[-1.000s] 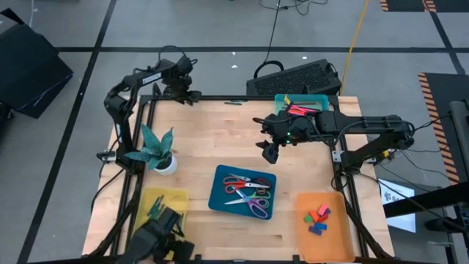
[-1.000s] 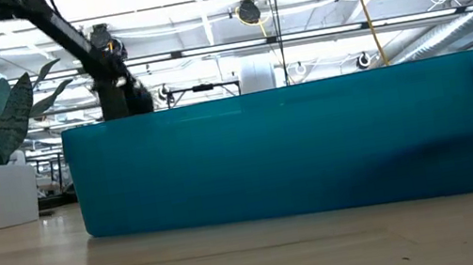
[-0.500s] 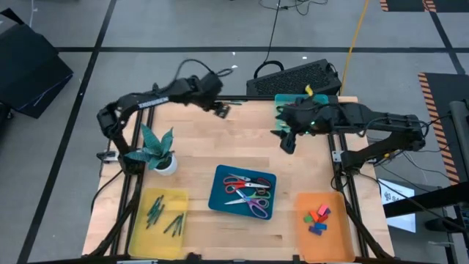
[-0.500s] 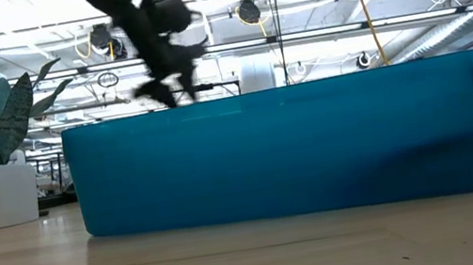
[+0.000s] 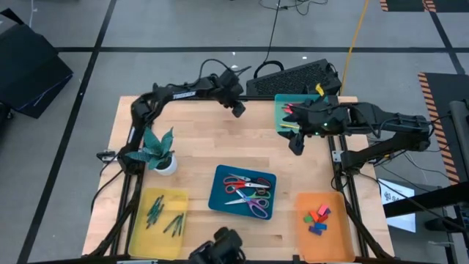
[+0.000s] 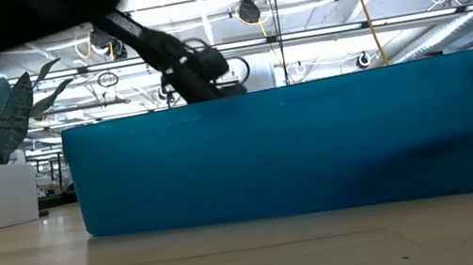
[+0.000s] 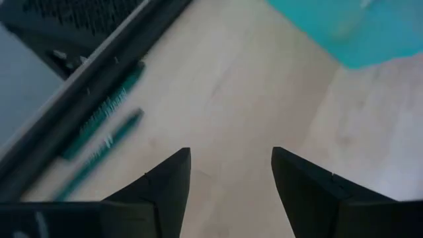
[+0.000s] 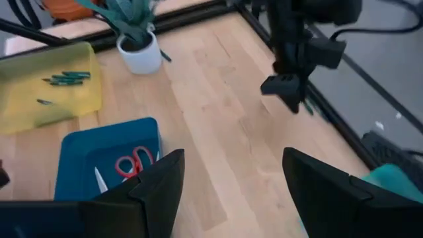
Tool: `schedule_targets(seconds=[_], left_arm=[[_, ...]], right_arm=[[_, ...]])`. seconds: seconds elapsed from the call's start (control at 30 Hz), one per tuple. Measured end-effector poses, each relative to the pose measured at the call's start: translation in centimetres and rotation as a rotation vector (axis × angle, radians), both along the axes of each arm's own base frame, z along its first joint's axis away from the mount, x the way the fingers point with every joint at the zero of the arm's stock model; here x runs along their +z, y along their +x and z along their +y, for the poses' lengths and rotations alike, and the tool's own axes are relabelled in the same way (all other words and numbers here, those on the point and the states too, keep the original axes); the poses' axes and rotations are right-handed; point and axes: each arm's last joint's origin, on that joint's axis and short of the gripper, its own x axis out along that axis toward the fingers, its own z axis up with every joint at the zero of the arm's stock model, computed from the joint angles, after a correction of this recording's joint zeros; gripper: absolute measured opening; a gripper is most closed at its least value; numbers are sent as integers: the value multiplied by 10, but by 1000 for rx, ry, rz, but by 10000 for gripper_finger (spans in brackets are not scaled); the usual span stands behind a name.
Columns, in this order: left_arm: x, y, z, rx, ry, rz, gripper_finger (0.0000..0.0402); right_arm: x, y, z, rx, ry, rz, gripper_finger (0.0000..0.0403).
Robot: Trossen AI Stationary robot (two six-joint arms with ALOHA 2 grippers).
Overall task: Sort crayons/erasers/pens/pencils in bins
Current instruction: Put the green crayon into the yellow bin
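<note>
Two green pens (image 7: 99,135) lie side by side along the table's far edge rail. My left gripper (image 5: 238,110) hovers open just by them, nothing between its fingers (image 7: 165,185). My right gripper (image 5: 295,143) stands open and empty above the table beside the teal bin (image 5: 286,121), which holds pink and red pens (image 5: 297,110). The yellow bin (image 5: 163,220) holds green sticks, the dark blue bin (image 5: 220,180) scissors, and the orange bin (image 5: 326,246) the erasers (image 5: 316,218).
A potted plant (image 5: 157,150) stands at the table's left side. A black case lies beyond the far edge. Bare wood lies between the plant and the teal bin. A dark object (image 5: 218,249) shows at the near edge. The blue bin's wall (image 6: 277,150) fills the low view.
My left gripper has swept along the far edge toward the table's right, from the far left corner to the green pens. My right gripper has drawn toward the right edge, next to the teal bin. Both stay open.
</note>
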Motion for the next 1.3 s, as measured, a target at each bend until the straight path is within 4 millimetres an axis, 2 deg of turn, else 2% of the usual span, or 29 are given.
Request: schedule_targets(seconds=[0.17, 0.37, 0.57, 0.7, 0.83, 0.93, 1.07, 1.23, 1.3], left_arm=[[-11, 3, 20, -125, 66, -45, 213], [-11, -1, 23, -283, 142, -60, 214], [-17, -5, 23, -386, 210, -35, 213], [-16, -5, 23, -425, 239, -36, 213], [-18, -10, 26, -443, 244, -10, 213], [-20, -13, 25, -437, 269, 72, 213], [-26, -19, 35, -338, 310, 170, 213], [-51, -29, 49, -255, 241, 225, 213], [-55, -30, 51, -243, 231, 228, 213]], right_arm=[[-18, 5, 0, -40, 45, 31, 247], [-39, 11, 0, -35, 36, 61, 247], [-57, 23, -3, 117, 2, 36, 247], [-77, 29, -1, 211, 37, 23, 247], [-98, 29, 1, 265, 92, 60, 247], [-108, 27, 4, 277, 102, 94, 247], [-113, 27, 7, 290, 103, 107, 247], [-112, 28, 11, 262, 153, 84, 247], [-112, 28, 13, 252, 174, 77, 247]])
